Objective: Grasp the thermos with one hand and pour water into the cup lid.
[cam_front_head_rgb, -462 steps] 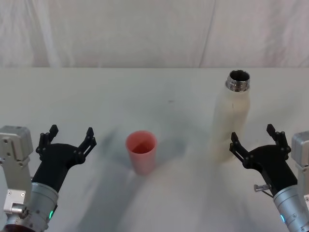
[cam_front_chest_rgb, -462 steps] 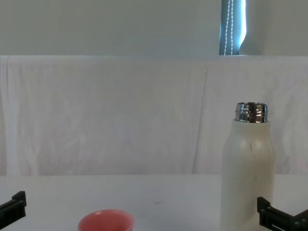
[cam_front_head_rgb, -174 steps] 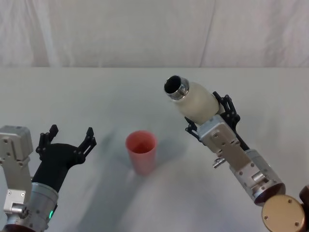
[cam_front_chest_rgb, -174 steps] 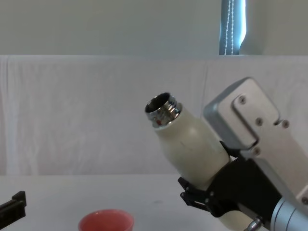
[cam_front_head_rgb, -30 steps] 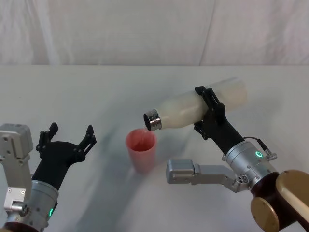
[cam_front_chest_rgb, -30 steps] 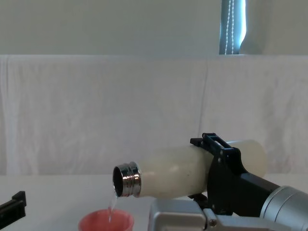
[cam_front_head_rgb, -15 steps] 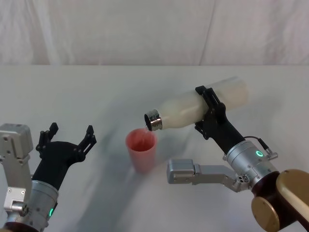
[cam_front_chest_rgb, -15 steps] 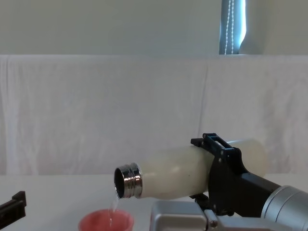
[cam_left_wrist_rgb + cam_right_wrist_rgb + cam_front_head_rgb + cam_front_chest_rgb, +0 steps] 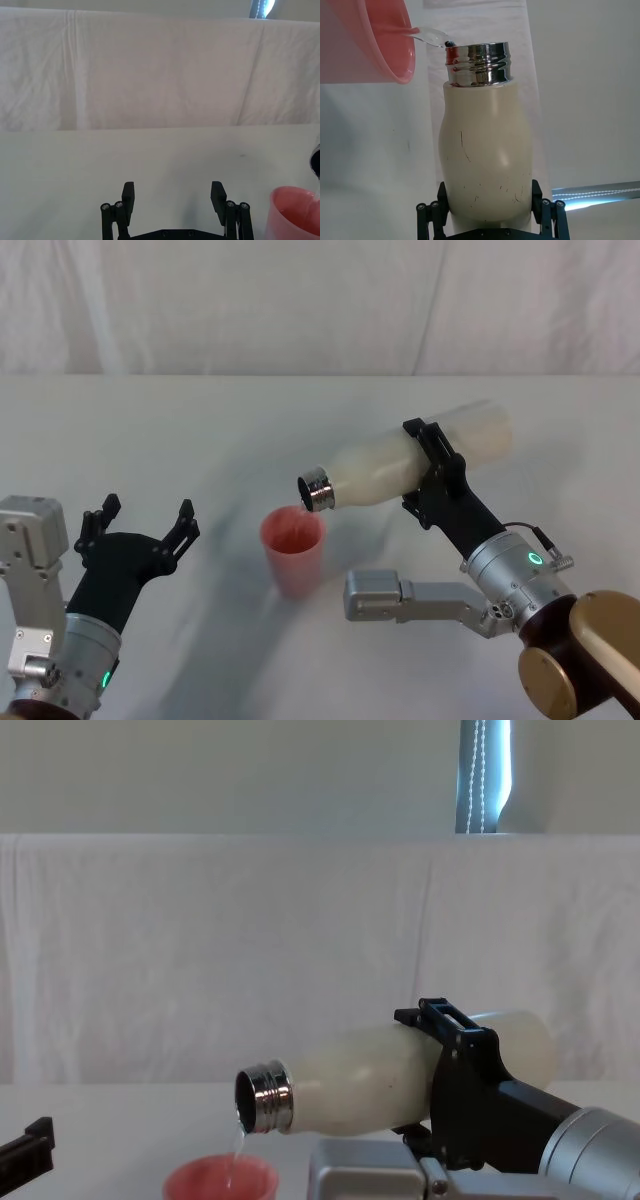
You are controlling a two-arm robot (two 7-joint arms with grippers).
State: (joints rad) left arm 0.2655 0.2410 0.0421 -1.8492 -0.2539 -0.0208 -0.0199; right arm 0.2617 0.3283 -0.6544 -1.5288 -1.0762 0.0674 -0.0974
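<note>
Over on the near left, the left hand [image 9: 140, 525] sits low above the tabletop [image 9: 200, 430] with its fingers spread wide and nothing between them. There's a good stretch of bare white surface around it, and a clear gap between it and the cup lid to its right.

The cup lid stands upright around the middle of the tabletop, well in from every edge. From the left wrist view you catch its pink rim [image 9: 295, 192] just off to one side of the fingertips, apart from them.

Right above the cup's right rim is the chrome neck of the thermos [image 9: 400, 468]. The bottle is tipped almost flat, mouth angled down to the left and base up to the right. A thin stream of water [image 9: 238, 1138] drops from the lip into the cup; in the right wrist view it shows as a clear tongue [image 9: 427, 36] bridging neck and rim.

The right hand [image 9: 432, 472] is clamped around the thermos body past the middle, toward the base, black fingers on both sides. Behind everything, the far edge of the tabletop meets a white draped cloth [image 9: 320, 300], with plenty of open surface before it.
</note>
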